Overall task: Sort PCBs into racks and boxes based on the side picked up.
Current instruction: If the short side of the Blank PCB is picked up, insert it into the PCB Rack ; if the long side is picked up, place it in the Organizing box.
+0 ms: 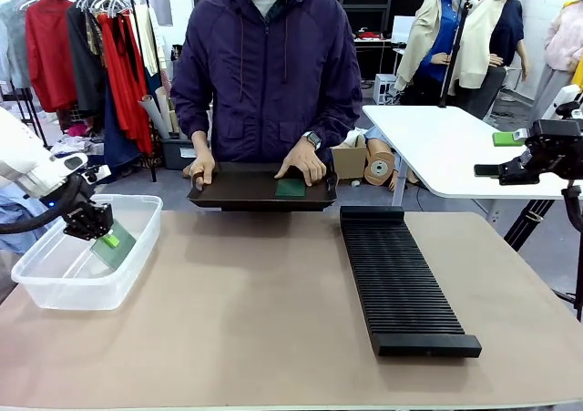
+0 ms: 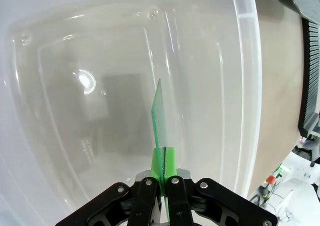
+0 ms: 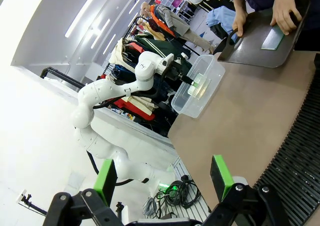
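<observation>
Down inside the clear box point(image 1: 56, 290), at the robot's left end of the counter point(image 1: 255, 320) — one thin green PCB point(image 2: 160, 117), stood up on its edge, not lying flat. Looks light, stiff and flat. Likely smooth and a bit slippery on its faces, and easy to scratch or crack if dropped. Best taken at one edge, with a pad flat on each face. Pinched just so by the left claw point(image 2: 164, 162): clenched tight on the PCB's near edge, with only the thin board between the green pads. Hard to tell if the far edge touches the box floor. Over by the long black rack point(image 1: 401, 283), the right claw point(image 3: 164, 175) — spread wide, grasping nothing. Across the counter, a second green PCB point(image 1: 291, 189) flat in the black tray point(image 1: 239, 190), close by a person's hand point(image 1: 301, 164).
</observation>
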You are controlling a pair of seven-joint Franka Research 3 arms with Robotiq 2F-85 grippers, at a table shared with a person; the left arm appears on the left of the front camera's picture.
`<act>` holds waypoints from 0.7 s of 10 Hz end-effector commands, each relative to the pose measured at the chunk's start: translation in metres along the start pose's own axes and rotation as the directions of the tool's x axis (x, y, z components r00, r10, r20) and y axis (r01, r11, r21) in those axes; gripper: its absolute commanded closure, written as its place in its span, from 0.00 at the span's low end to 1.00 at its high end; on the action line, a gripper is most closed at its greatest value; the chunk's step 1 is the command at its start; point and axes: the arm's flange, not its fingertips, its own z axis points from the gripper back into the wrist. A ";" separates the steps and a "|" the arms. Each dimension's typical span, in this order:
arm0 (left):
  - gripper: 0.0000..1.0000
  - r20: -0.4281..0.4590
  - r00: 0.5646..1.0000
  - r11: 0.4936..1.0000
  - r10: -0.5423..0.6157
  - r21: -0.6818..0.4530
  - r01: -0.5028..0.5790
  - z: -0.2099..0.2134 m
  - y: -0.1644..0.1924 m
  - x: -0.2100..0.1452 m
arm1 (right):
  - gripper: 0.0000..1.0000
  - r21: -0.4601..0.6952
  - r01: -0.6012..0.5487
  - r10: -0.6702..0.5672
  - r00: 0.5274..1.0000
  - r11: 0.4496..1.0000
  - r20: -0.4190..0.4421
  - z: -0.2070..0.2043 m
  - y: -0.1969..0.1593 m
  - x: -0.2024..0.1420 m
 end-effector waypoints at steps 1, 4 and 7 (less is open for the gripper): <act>1.00 0.040 0.999 0.999 -0.018 -0.042 0.019 0.001 0.005 0.000 | 0.00 0.006 -0.007 0.007 1.000 1.000 0.003 0.000 0.002 0.000; 1.00 0.058 0.998 0.997 -0.008 -0.082 0.013 -0.009 0.016 0.001 | 0.00 0.006 -0.007 0.007 1.000 1.000 0.003 0.000 0.002 0.000; 0.91 0.064 0.998 0.997 -0.005 -0.077 0.010 -0.009 0.016 0.003 | 0.00 0.006 -0.007 0.007 1.000 1.000 0.003 0.000 0.002 0.000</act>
